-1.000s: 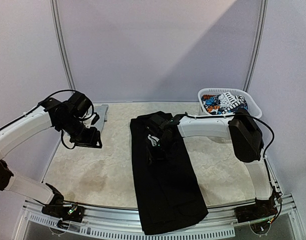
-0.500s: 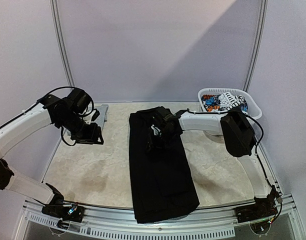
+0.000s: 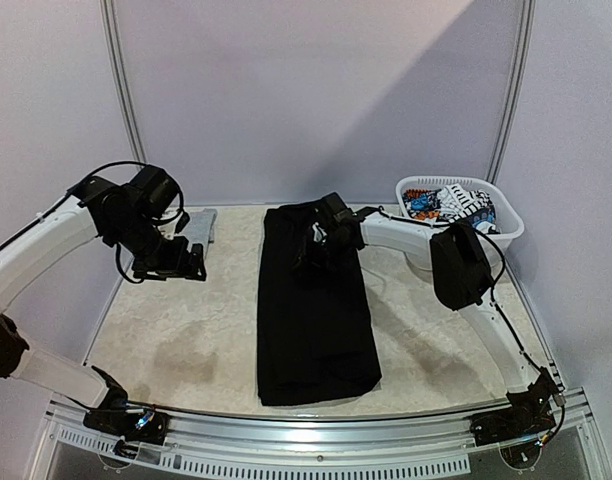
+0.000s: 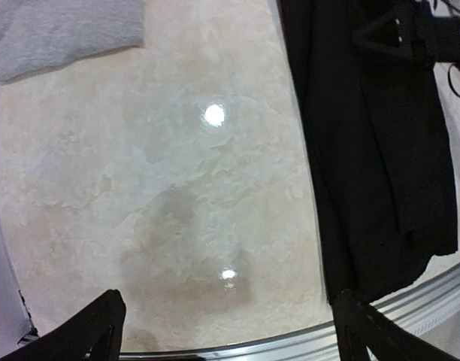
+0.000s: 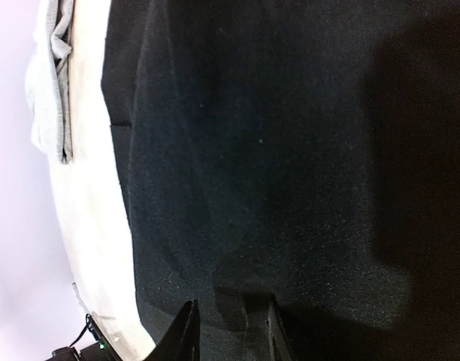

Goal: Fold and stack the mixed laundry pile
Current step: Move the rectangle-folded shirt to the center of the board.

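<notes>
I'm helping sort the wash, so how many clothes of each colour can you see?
Black garment: 1
Light grey top: 1
Printed piece, in the white basket: 1
Total: 3 clothes

The long-sleeved garment (image 3: 316,310) lies on the table (image 3: 186,320). The sleeveless top (image 3: 198,228) lies behind-left of it. Behind-right, the basket (image 3: 513,222) holds the printed piece (image 3: 448,205).
</notes>
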### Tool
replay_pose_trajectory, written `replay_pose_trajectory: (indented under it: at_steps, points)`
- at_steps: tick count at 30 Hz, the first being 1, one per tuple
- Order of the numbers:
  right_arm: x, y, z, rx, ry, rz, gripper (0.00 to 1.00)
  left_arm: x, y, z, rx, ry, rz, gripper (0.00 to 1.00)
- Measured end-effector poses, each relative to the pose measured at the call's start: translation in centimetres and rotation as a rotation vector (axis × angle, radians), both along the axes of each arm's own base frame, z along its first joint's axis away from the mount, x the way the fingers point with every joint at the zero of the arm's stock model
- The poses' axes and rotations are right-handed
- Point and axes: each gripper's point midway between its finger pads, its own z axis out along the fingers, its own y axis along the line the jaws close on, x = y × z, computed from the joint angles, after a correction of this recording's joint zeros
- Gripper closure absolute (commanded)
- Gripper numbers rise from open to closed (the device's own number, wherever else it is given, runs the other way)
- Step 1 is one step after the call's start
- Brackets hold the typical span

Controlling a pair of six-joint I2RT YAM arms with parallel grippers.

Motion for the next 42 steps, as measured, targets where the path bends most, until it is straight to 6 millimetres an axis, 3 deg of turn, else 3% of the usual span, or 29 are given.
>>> replay_pose_trajectory:
  at_steps: [6, 9, 13, 15, 18, 21, 24, 30, 33, 36, 42]
  points:
    - [0.1, -0.2, 1.5, -0.007, -0.052, 0.034, 0.5, -0.3, 3.6, 3.7, 0.068, -0.194, 0.079, 0.0]
    - [0.0, -0.6, 5.2, -0.01, -0.115, 0.046, 0.39, -1.0, 4.2, 4.5, 0.048, -0.25, 0.08, 0.01]
    - [-0.4, -1.9, 12.5, -0.005, -0.228, 0.034, 0.35, -2.1, 3.4, 2.7, -0.015, -0.232, 0.055, 0.0]
    - [-1.6, -3.8, 15.8, -0.022, -0.276, 0.017, 0.35, -2.8, 2.5, 0.9, -0.067, -0.187, 0.035, 0.01]
    - [-4.4, -7.6, 18.0, -0.084, -0.286, -0.017, 0.36, -3.8, 0.9, -1.7, -0.144, -0.113, 0.012, 0.05]
    - [-8.2, -11.9, 17.1, -0.176, -0.234, -0.042, 0.38, -4.6, -0.7, -3.6, -0.218, -0.05, -0.011, 0.09]
    - [-12.3, -15.7, 14.3, -0.283, -0.138, -0.049, 0.39, -5.0, -2.5, -4.7, -0.278, -0.006, -0.052, 0.13]
    - [-21.2, -20.9, 9.2, -0.448, 0.042, -0.003, 0.42, -6.2, -7.0, -7.3, -0.328, 0.106, -0.177, 0.23]
    - [-24.3, -21.6, 7.9, -0.453, 0.09, 0.028, 0.42, -7.5, -9.0, -9.4, -0.318, 0.188, -0.249, 0.25]
    - [-26.5, -21.0, 6.5, -0.451, 0.124, 0.077, 0.43, -8.9, -10.1, -11.5, -0.292, 0.271, -0.296, 0.27]
    - [-28.4, -18.8, 3.6, -0.444, 0.167, 0.148, 0.44, -10.7, -11.1, -13.1, -0.281, 0.359, -0.352, 0.33]
